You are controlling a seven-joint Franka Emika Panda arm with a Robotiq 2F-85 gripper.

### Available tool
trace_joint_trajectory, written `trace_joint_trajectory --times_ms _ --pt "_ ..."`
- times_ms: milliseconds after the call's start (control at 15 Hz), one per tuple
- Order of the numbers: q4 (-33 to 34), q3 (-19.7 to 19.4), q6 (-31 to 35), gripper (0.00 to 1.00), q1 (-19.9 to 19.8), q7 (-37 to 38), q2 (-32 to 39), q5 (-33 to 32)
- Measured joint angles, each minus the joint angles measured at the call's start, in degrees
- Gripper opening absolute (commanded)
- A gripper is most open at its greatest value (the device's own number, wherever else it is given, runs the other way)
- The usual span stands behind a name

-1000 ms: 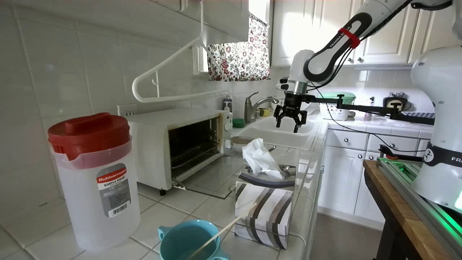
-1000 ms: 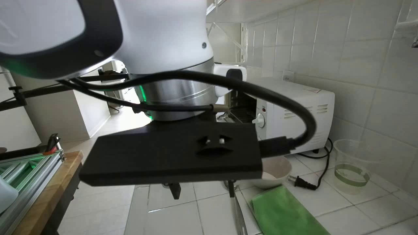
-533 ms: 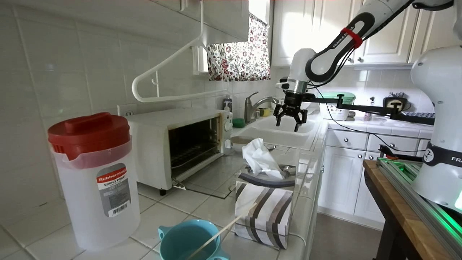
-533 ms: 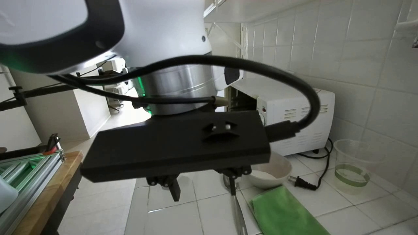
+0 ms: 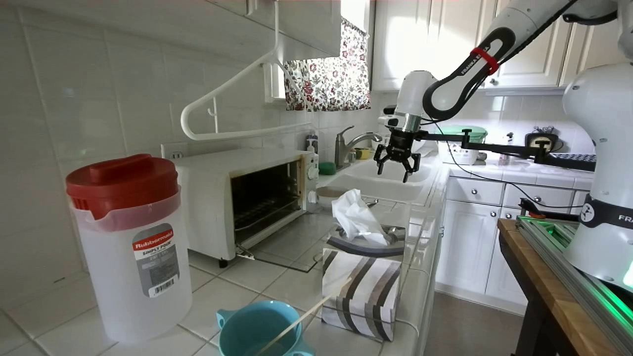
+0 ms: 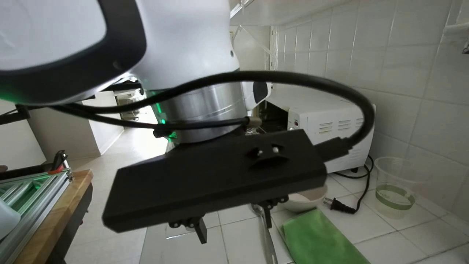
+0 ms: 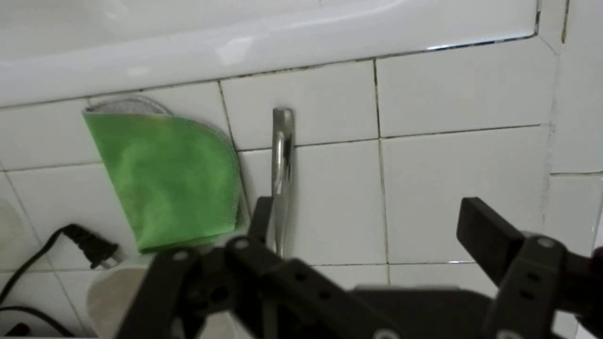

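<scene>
My gripper (image 7: 367,207) stands open above the white tiled counter, with nothing between its fingers. In both exterior views the gripper (image 5: 393,175) (image 6: 236,233) points downward with its fingers spread. Nearest to it is a shiny metal utensil (image 7: 282,141) lying on the tiles; the left finger in the wrist view overlaps its handle and hides part of it. In an exterior view the utensil (image 6: 269,247) runs below one finger. Whether finger and utensil touch, I cannot tell. A folded green cloth (image 7: 174,179) lies beside the utensil, and a pale bowl (image 6: 306,200) sits close by.
A white toaster oven (image 5: 237,198) has its door down. Its plug (image 7: 94,247) and a clear plastic cup (image 6: 395,187) lie near the bowl. The sink (image 5: 385,185) borders the tiles. A tissue box (image 5: 363,291), blue cup (image 5: 259,329) and red-lidded pitcher (image 5: 133,247) stand farther along.
The hand rose slightly, then came down again and tilted, its camera housing shifting a little rightward in an exterior view. The forearm shifted slightly too. The gripper has stayed open.
</scene>
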Motion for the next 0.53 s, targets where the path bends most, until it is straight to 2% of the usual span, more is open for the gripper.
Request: trace_joint_trajectory --times_ms 533 --pt "2.68 -3.52 1.57 1.0 1.59 0.31 -9.44 -7.8"
